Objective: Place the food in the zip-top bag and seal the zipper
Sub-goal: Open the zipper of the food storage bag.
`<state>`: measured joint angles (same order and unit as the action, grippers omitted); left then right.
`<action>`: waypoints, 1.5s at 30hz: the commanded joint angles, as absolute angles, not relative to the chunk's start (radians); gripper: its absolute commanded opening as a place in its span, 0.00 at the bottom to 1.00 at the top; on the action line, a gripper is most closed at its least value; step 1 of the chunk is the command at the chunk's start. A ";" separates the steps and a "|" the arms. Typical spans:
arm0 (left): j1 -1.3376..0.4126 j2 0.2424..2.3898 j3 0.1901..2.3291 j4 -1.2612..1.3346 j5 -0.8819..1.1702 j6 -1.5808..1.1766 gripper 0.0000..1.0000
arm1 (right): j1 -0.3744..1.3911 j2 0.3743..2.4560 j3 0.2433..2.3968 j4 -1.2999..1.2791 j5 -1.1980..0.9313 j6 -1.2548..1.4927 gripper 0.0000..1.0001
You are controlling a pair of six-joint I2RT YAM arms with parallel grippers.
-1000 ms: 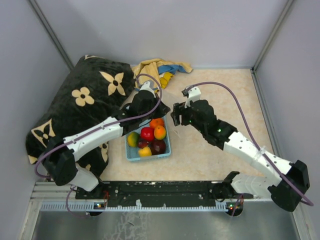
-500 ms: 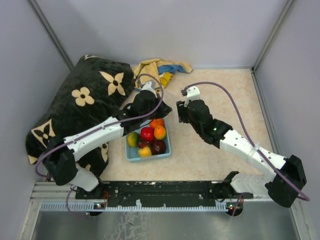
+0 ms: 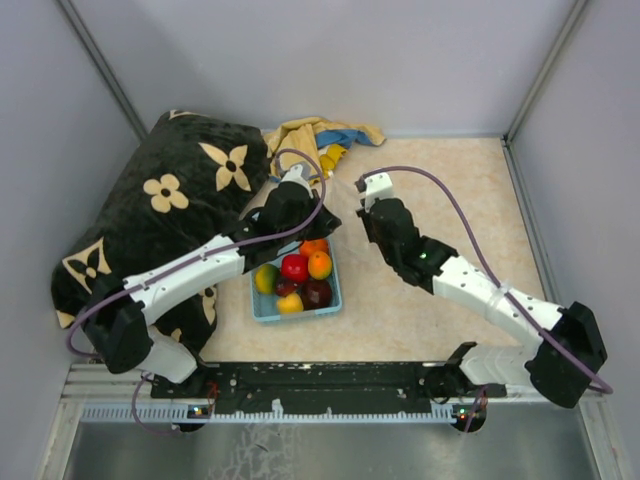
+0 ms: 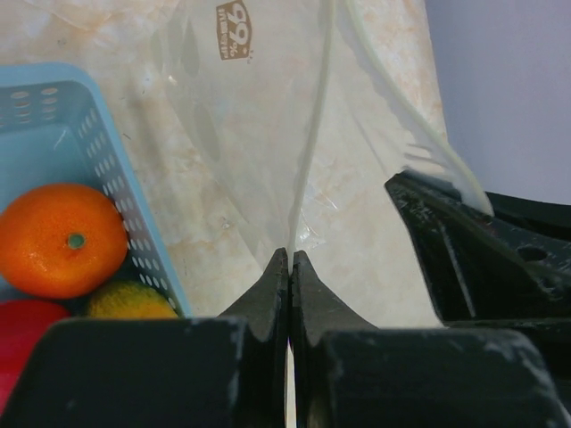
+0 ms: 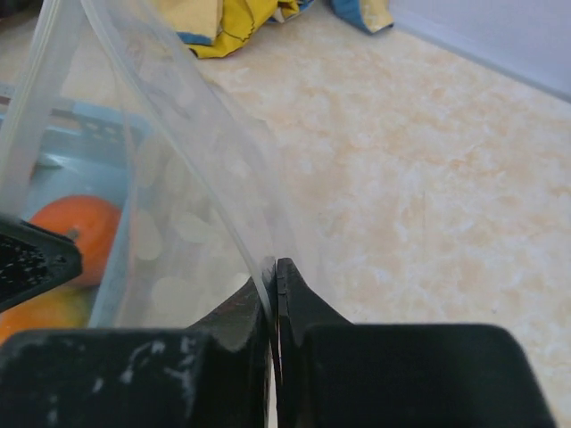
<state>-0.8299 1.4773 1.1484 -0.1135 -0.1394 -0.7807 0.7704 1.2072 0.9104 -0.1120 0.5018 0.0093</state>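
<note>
The left gripper (image 4: 290, 267) is clamped shut on the zip-top bag (image 4: 259, 125). The right gripper (image 5: 272, 278) pinches the same bag, which is held between them just right of the blue basket (image 4: 98, 134). The basket contains the food (image 3: 294, 266). The bag's brown print (image 4: 234, 16) reads "99"; the rest is illegible.

The food (image 3: 296, 270) lies in the basket (image 3: 296, 318) — the cushion (image 3: 170, 200) to its left, the cloth (image 3: 318, 134) behind it. The zip-top bag (image 4: 268, 134) hangs at the basket's far end, stretched between the left gripper (image 4: 290, 259) and the right gripper (image 5: 272, 267).
</note>
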 commanded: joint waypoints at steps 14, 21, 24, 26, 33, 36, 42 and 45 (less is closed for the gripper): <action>-0.837 1.386 1.101 -0.271 -0.305 -0.657 0.00 | 0.760 1.145 0.895 -0.003 0.751 -0.185 0.00; -0.837 1.355 1.091 -0.299 -0.340 -0.638 0.00 | 0.752 1.141 0.901 0.008 0.760 -0.234 0.00; -0.835 1.346 1.083 -0.281 -0.316 -0.642 0.00 | 0.752 1.133 0.903 -0.007 0.736 -0.227 0.00; -0.834 1.344 1.084 -0.270 -0.301 -0.641 0.00 | 0.752 1.127 0.903 -0.019 0.715 -0.217 0.00; -0.828 1.336 1.091 -0.240 -0.236 -0.644 0.32 | 0.752 1.114 0.906 -0.052 0.634 -0.204 0.00; -0.825 1.311 1.080 -0.219 -0.225 -0.656 0.53 | 0.752 1.112 0.913 -0.062 0.640 -0.233 0.00; -0.781 1.229 1.045 -0.216 -0.175 -0.607 0.83 | 0.752 1.112 0.930 -0.078 0.692 -0.342 0.00; -0.772 1.201 1.041 -0.271 -0.144 -0.565 0.91 | 0.752 1.113 0.930 -0.083 0.712 -0.370 0.00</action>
<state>-0.7872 1.2469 1.0538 -0.2447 -0.1963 -0.6273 0.7567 1.1450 0.8955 -0.0921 0.6613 -0.2924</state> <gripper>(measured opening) 0.874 0.005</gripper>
